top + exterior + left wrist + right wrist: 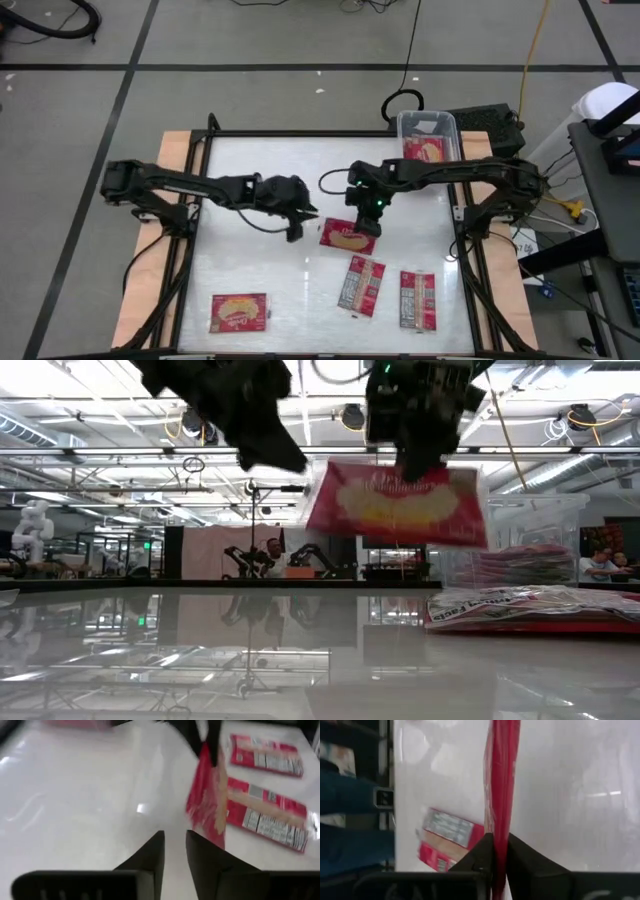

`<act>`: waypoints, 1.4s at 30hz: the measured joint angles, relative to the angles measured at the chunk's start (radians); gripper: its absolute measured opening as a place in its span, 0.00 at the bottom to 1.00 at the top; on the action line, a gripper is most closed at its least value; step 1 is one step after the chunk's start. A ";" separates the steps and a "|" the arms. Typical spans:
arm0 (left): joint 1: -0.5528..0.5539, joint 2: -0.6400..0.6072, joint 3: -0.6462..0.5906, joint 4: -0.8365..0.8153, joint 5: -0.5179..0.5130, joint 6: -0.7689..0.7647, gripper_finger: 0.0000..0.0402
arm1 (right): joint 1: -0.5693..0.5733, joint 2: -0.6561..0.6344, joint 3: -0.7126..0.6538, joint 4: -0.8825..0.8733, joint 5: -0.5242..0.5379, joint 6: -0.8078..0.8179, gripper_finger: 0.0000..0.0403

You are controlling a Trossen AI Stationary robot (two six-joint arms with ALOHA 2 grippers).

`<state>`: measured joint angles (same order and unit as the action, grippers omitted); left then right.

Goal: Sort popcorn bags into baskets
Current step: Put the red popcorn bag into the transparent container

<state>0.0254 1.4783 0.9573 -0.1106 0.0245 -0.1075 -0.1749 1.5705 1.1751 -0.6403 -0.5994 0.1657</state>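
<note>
My right gripper (368, 212) (420, 465) (500, 842) hovers over the middle of the table, shut on a red popcorn bag (345, 237) (400, 505) (207, 805). The bag's yellow popcorn picture faces the near side. My left gripper (296, 228) (285, 460) (175, 845) hangs in the air just left of that bag with a narrow gap between its fingers, touching nothing. The clear basket (403, 122) stands at the far right of the table with a red bag (425, 150) in it. My right gripper pinches the bag's top edge (425, 468) (501, 832) between its two fingers, coming from above and pointing down. The bag hangs below the fingers, lifted clear of the table and slightly tilted; the right wrist view shows it edge-on.
Three more red bags lie flat on the near part of the table: one near left (240, 311), picture up, and two near right (361, 284) (417, 299), printed panels up. The table's dark frame (200, 200) runs around the white top. Bare white surface lies left of centre.
</note>
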 joint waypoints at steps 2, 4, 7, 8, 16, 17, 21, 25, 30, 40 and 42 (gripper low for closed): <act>0.004 -0.056 0.000 -0.029 -0.021 -0.011 0.23 | 0.007 -0.047 0.000 0.003 0.022 0.086 0.07; 0.012 -0.105 0.000 -0.054 -0.034 -0.024 0.25 | 0.008 -0.100 0.000 0.013 0.057 0.182 0.05; 0.033 -0.164 0.000 -0.064 -0.054 -0.057 0.25 | 0.008 -0.179 0.000 0.042 0.139 0.319 0.02; 0.040 -0.182 0.000 -0.061 -0.063 -0.069 0.25 | 0.007 -0.203 0.000 0.048 0.170 0.359 0.02; 0.089 -0.292 -0.001 -0.036 -0.178 -0.191 0.25 | 0.007 -0.359 0.000 0.123 0.430 0.509 0.03; 0.093 -0.304 -0.001 -0.037 -0.189 -0.206 0.25 | 0.006 -0.371 0.000 0.123 0.457 0.515 0.03; 0.106 -0.331 -0.002 -0.013 -0.202 -0.243 0.25 | 0.007 -0.406 -0.001 0.166 0.574 0.557 0.02; 0.106 -0.335 -0.002 0.062 -0.202 -0.191 0.25 | -0.001 -0.432 -0.002 0.254 0.711 0.633 0.02; 0.113 -0.316 -0.002 0.237 -0.183 -0.184 0.36 | -0.027 -0.440 -0.002 0.370 0.812 0.660 0.02; 0.137 -0.231 0.000 0.477 -0.227 -0.502 0.76 | -0.096 -0.440 -0.002 0.683 0.808 0.532 0.02; 0.137 -0.207 -0.003 0.531 -0.228 -0.537 0.78 | -0.112 -0.440 -0.002 0.735 0.805 0.514 0.02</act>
<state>0.1621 1.2718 0.9546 0.4202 -0.2031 -0.6450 -0.2871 1.1301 1.1736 0.0943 0.2053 0.6797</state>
